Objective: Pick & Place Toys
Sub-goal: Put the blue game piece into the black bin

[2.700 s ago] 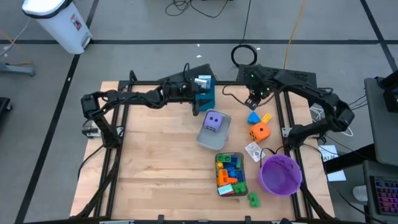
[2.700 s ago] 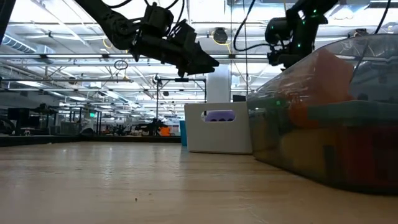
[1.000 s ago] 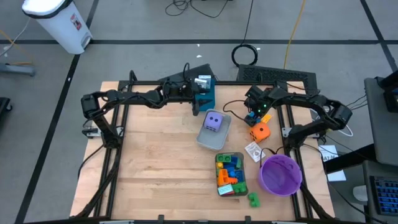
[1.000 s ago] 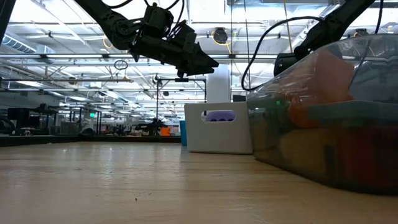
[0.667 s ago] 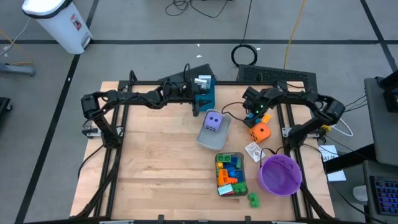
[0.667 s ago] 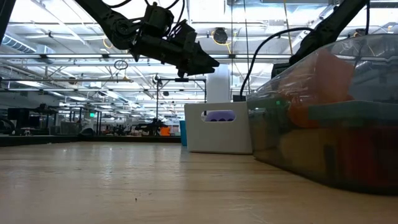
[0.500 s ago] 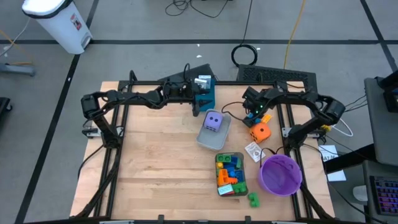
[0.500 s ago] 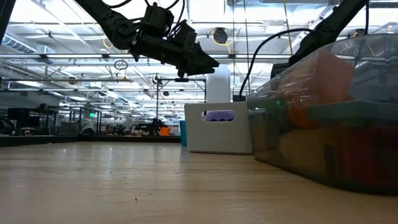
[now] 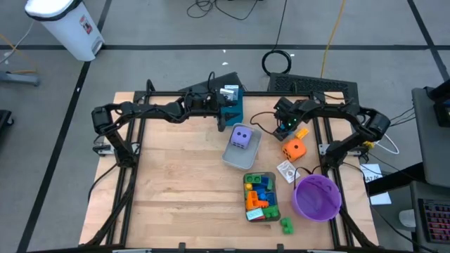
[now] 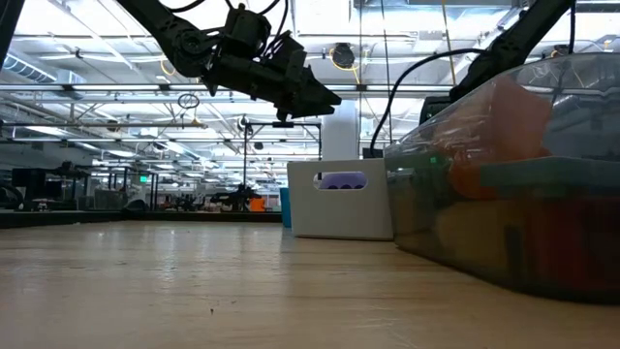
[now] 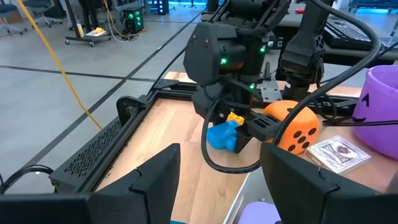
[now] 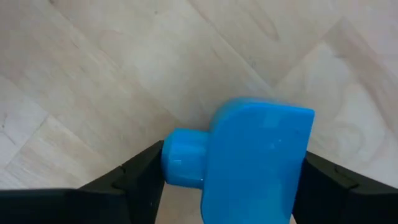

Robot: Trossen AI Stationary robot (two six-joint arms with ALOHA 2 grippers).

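1. The right tool [image 11: 239,134] is lowered to the wooden tabletop [image 9: 176,190] just behind the orange dotted plastic die [image 9: 294,148], and its two fingers are set on either side of a small blue plastic brick [image 12: 249,158]; whether that brick is actually gripped cannot be told.
2. A small yellow plastic brick [image 11: 235,117] lies touching the blue brick, beside the orange die.
3. The left tool [image 9: 228,105] is held above the tabletop behind the orange die and off to its left, with its fingers [image 11: 140,183] standing apart and nothing between them.
4. The purple dotted plastic die [image 9: 241,137] sits in a grey rectangular tray [image 9: 232,157] to the left of the orange die.
5. A second, clear-walled rectangular tray [image 9: 275,195] in front of the orange die is filled with bricks in green, blue, orange and yellow, and one green plastic brick [image 9: 286,225] lies on the tabletop just in front of it.
6. A purple round plastic bowl [image 9: 318,197] stands in front of the orange die, and a small printed card packet [image 9: 286,171] lies between them; its printing cannot be read.
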